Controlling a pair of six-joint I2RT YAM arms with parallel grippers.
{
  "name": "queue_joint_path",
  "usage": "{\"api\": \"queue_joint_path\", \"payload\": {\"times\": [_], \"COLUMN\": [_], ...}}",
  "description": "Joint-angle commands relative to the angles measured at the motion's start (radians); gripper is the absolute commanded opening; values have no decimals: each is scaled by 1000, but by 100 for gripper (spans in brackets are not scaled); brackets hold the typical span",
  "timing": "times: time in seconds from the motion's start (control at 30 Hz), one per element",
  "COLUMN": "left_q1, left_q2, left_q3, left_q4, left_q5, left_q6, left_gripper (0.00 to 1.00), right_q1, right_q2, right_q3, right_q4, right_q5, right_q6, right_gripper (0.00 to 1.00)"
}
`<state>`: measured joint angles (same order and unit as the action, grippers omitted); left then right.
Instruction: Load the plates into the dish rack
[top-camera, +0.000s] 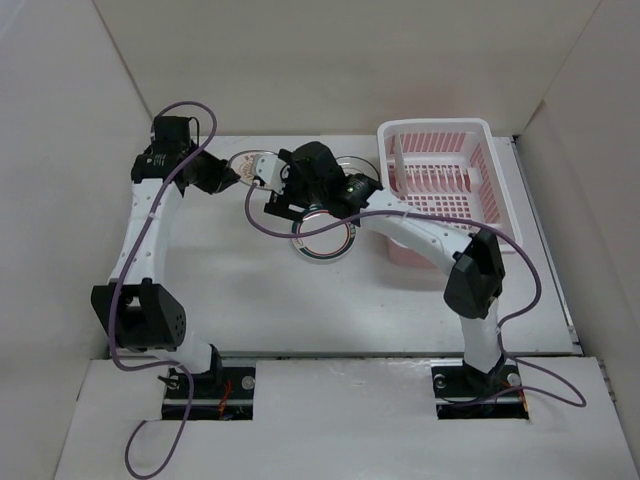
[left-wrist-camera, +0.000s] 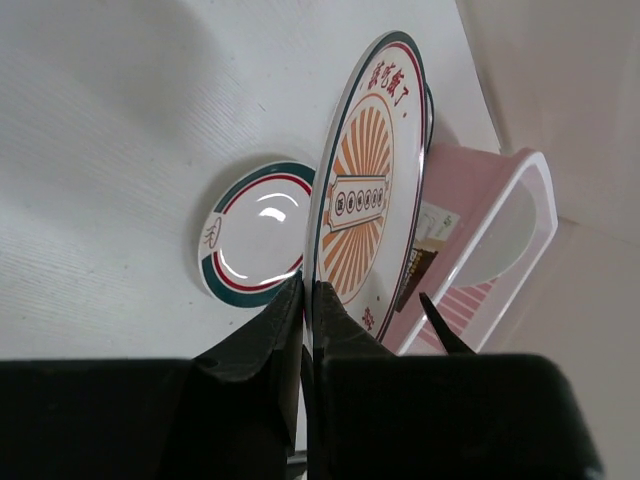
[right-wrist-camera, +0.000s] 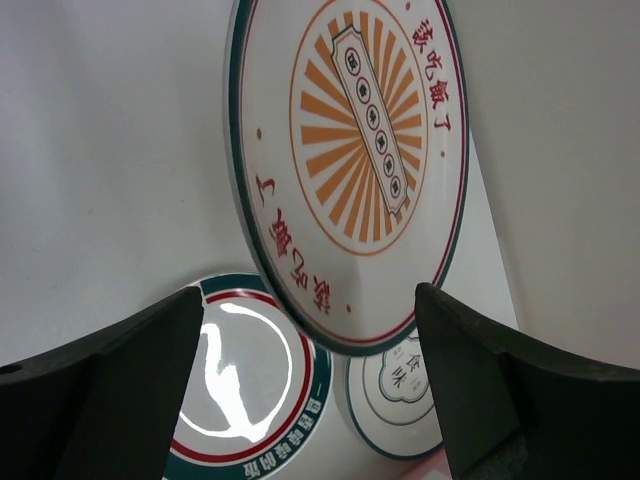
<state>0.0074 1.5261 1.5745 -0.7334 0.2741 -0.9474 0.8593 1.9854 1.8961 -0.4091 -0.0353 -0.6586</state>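
Orange sunburst plate (left-wrist-camera: 365, 190) pinched upright by its rim in left gripper (left-wrist-camera: 307, 290), left of dish rack (top-camera: 435, 123), likely for handover; right gripper (right-wrist-camera: 305, 300) gapes wide facing it, holding nothing.

White table (top-camera: 250, 300), green-rimmed plate (left-wrist-camera: 255, 245), pink rack (top-camera: 435, 124)

Left to right: upright plate (left-wrist-camera: 365, 190), flat plate (left-wrist-camera: 255, 240) on table (left-wrist-camera: 100, 150), dish rack (left-wrist-camera: 475, 180).
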Motion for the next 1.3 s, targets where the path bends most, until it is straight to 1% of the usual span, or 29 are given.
{"api": "queue_joint_path", "payload": {"times": [0.0, 0.07, 0.1, 0.2, 0.33, 0.4, 0.43, 0.47, 0.53, 0.57, 0.6, 0.7, 0.73, 0.77, 0.8, 0.83, 0.87, 0.9, 0.97, 1.03, 1.1, 1.17, 1.2, 1.23, 1.27], "left_q1": [-1, -1, -1, -1, -1, -1, -1, -1, -1, -1, -1, -1, -1, -1, -1, -1, -1, -1, 8, 26, 39, 39, 39, 39, 39], "left_q2": [-63, -76, -98, -130, -152, -161, -171, -172, -172, -181, -181, -181, -181, -181, -181, -190, -190, -199, -199, -199, -199, -208, -208, -208, -208], "left_q3": [-11, -21, -21, -47, -47, -47, -47, -36, -36, -36, -36, -62, -62, -62, -62, -62, -62, -62, -53, -79, -134, -198, -220, -246, -270], "left_q4": [11, 11, 11, 20, 29, 38, 38, 38, 49, 58, 80, 184, 202, 230, 242, 253, 262, 272, 272, 262, 275, 289, 305, 330, 344], "left_q5": [62, 94, 94, 94, 114, 114, 114, 114, 114, 114, 114, 204, 205, 205, 195, 182, 136, 105, 51, 1, -47, -68, -69, -69, -59], "left_q6": [-16, -25, -25, -36, -54, -54, -54, -54, -54, -54, -63, -54, -54, -42, -42, -31, -12, 5, 47, 91, 119, 159, 168, 177, 188], "left_gripper": [0, 0, 0, 0, 0, 0, 0, 0, 0, 0, 0, 0, 13, 32, 48, 61, 87, 100, 100, 100, 100, 100, 100, 100, 100], "right_q1": [9, 9, 18, 27, 47, 47, 47, 47, 57, 57, 67, 67, 67, 67, 67, 67, 67, 67, 44, 15, -14, -97, -135, -179, -275], "right_q2": [6, 6, 6, -17, -8, -8, -8, -8, -17, -17, -17, -57, -68, -79, -91, -103, -131, -144, -189, -224, -296, -353, -417, -447, -473], "right_q3": [57, 44, 35, -21, -43, -43, -43, -52, -61, -61, -61, -71, -84, -84, -97, -106, -120, -120, -131, -140, -163, -187, -199, -210, -219], "right_q4": [56, 111, 128, 208, 234, 243, 243, 243, 243, 243, 243, 253, 253, 253, 263, 276, 276, 276, 286, 286, 286, 286, 286, 286, 286], "right_q5": [17, 44, 67, 115, 144, 144, 144, 144, 144, 144, 144, 144, 144, 156, 182, 193, 193, 204, 204, 216, 241, 241, 229, 174, 140], "right_q6": [-4, 5, 5, 5, 5, 5, 5, 5, 16, 16, 16, 34, 34, 49, 50, 63, 74, 85, 131, 163, 235, 313, 402, 446, 489], "right_gripper": [90, 82, 75, 64, 29, 28, 24, 17, 9, 0, 0, 0, 0, 0, 0, 0, 0, 0, 0, 0, 0, 0, 0, 0, 0]}}
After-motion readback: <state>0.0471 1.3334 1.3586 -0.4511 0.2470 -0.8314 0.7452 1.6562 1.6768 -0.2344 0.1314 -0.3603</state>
